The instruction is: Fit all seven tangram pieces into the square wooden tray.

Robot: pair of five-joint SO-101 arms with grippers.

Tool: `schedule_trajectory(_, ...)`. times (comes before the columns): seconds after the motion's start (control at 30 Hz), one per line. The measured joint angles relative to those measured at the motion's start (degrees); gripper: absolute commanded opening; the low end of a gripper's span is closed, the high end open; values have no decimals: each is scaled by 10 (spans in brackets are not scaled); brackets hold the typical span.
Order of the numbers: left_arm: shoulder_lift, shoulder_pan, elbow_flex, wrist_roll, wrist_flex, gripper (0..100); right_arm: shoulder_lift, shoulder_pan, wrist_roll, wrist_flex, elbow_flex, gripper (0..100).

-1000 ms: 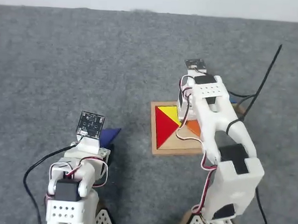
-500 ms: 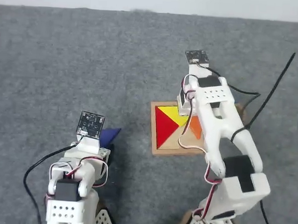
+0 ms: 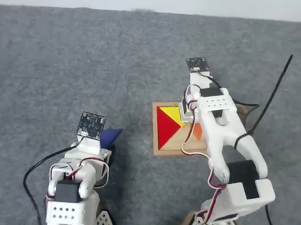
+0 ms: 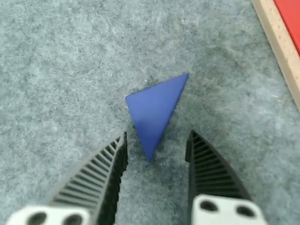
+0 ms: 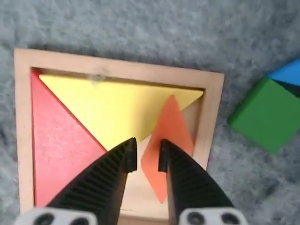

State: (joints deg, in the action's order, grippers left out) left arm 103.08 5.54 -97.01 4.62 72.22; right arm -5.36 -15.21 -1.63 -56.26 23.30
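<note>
High cam fixed overhead, looks down on whole worktop (image 3: 67, 63). Left wrist cam v. close above blue triangle (image 4: 154, 112), catches a bit of tray (image 4: 281, 42); right wrist cam close over tray. High cam shares both.

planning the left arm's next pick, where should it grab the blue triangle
Come from straight above, since the blue triangle lies flat on the carpet. Pinch its two side edges, just past the narrow corner pointing into the open left gripper.

Colours: pale plain-wood tray (image 5: 117, 63), red triangle (image 5: 56, 140), yellow triangle (image 5: 117, 108), orange piece (image 5: 172, 123), green square (image 5: 265, 115), light-blue piece (image 5: 288, 72), dark-blue triangle (image 4: 154, 108), mottled grey mat (image 3: 67, 63).
</note>
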Motion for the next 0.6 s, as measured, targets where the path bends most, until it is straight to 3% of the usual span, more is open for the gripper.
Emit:
schedule_trajectory(0.27,0,0,0,0,0,200,-5,48,4,0,2,75)
schedule_trajectory(0.6,0,0,0,0,0,200,-5,46,28,-6,2,76)
